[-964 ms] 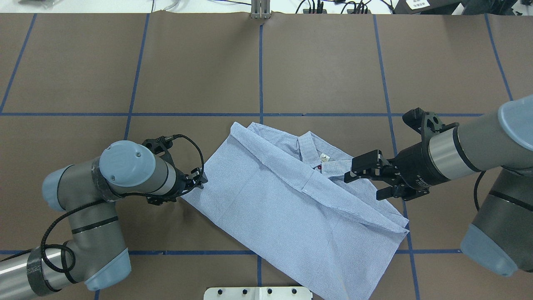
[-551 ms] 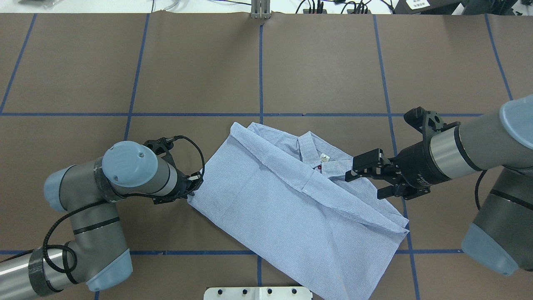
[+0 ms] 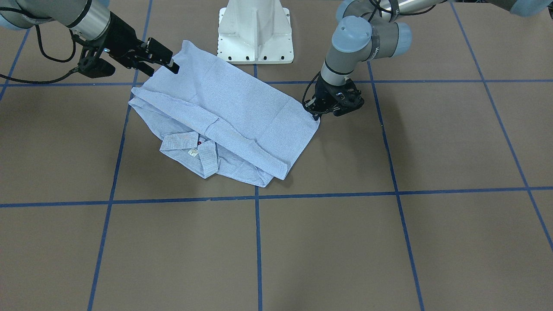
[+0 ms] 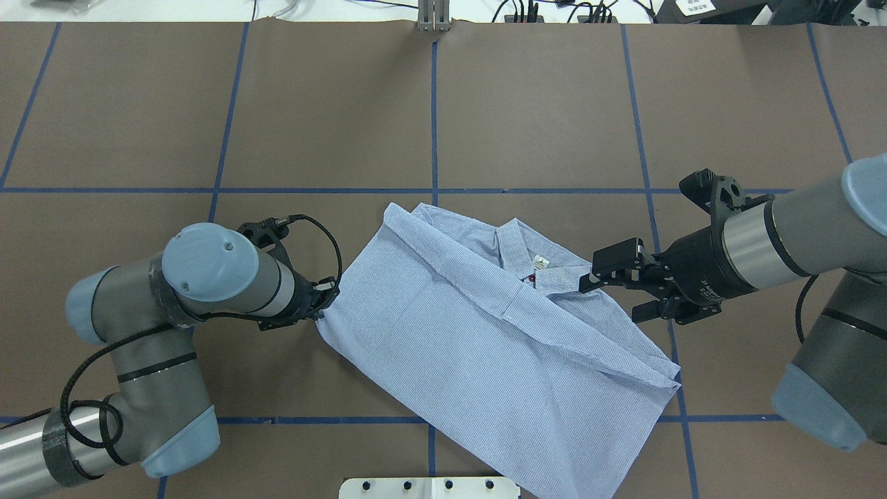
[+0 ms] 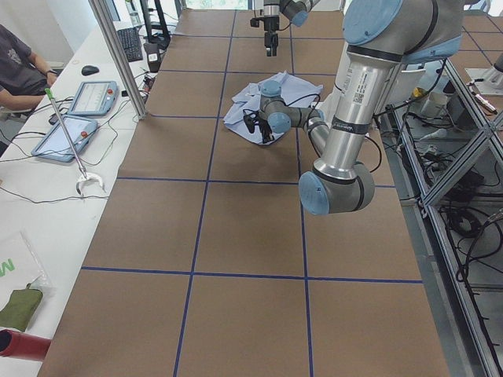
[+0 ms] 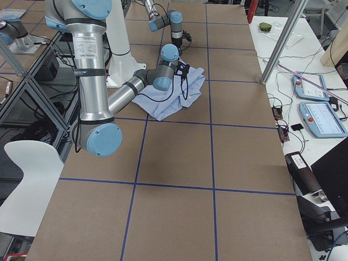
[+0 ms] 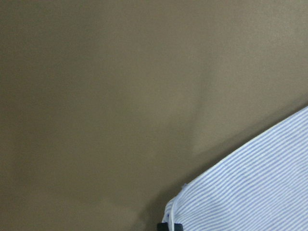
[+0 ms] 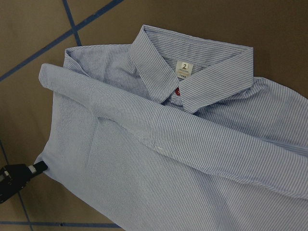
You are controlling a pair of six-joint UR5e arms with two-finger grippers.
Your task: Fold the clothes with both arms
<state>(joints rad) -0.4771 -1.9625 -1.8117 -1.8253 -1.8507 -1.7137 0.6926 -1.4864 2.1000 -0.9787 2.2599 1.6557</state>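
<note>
Standing behind the robot and looking down its shoulders, I see the shirt (image 4: 471, 346) lying partly folded on the table (image 4: 554, 104), slanted from about 11 o'clock down to 5 o'clock. It sits near the middle and toward the robot's edge. One long side is already laid over the body, and the collar (image 4: 523, 246) faces up at roughly 1 o'clock. The left gripper (image 4: 326, 303) sits low at the shirt's 9 o'clock corner. From its own wrist camera the striped cloth runs right down into the fingertip, so it looks clamped on that corner. The right gripper (image 4: 610, 299) hovers over the shoulder at the 3 o'clock side, just beside the collar, with its jaws spread wide and nothing between them. My reading is that the job is mid-fold: one hand has its hold and the other stays open and waits above. Next, I would guess, the right gripper needs to stay up and open while the left one keeps hold of its corner. Then the left arm alone can pull the shirt round on the table, away from the robot's base.
</note>
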